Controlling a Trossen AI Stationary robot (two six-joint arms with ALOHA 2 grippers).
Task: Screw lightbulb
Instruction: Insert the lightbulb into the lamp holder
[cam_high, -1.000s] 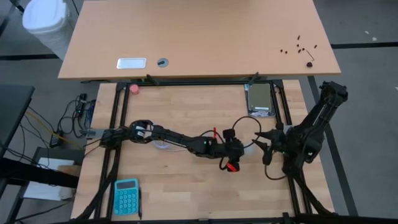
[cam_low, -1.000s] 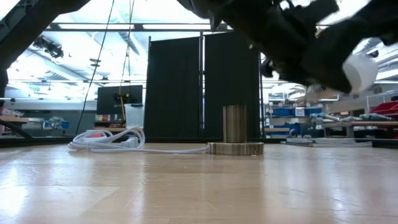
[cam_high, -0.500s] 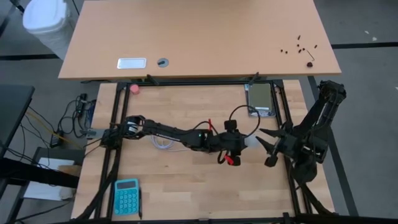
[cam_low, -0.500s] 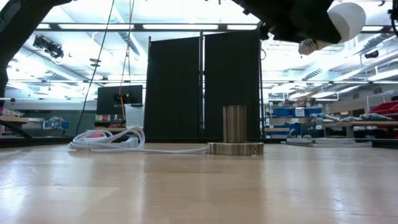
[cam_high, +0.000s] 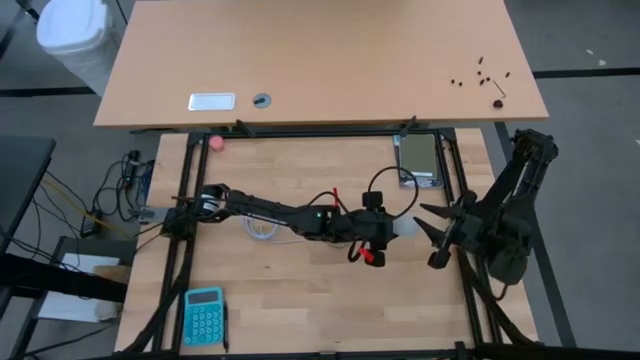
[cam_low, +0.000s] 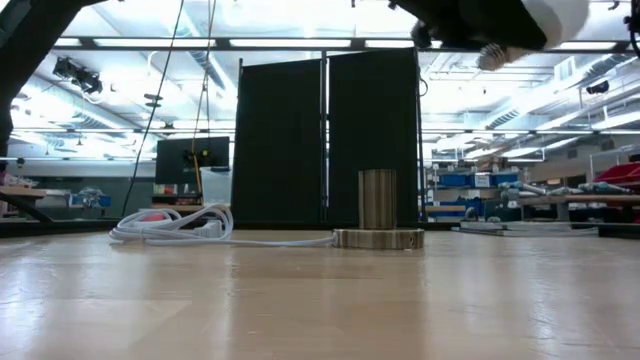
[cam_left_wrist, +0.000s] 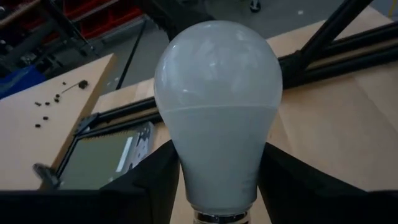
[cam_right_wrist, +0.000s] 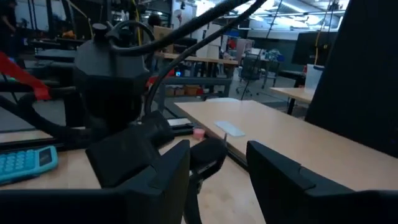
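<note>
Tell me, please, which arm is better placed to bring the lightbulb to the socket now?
The left one. Its fingers already hold the lightbulb by its narrow end, lifted above the table, and the socket stands free beside the white cord. The right gripper holds nothing and waits at the table's right edge.

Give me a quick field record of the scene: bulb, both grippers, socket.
lightbulb: held in the left gripper, globe pointing outward, lifted clear of the table
left gripper: shut on the lightbulb, mid-table, right of centre
right gripper: at the table's right edge, empty, fingers apart, facing the left gripper
socket: upright on its round base, nothing in it
cord: white, coiled beside the socket
</note>
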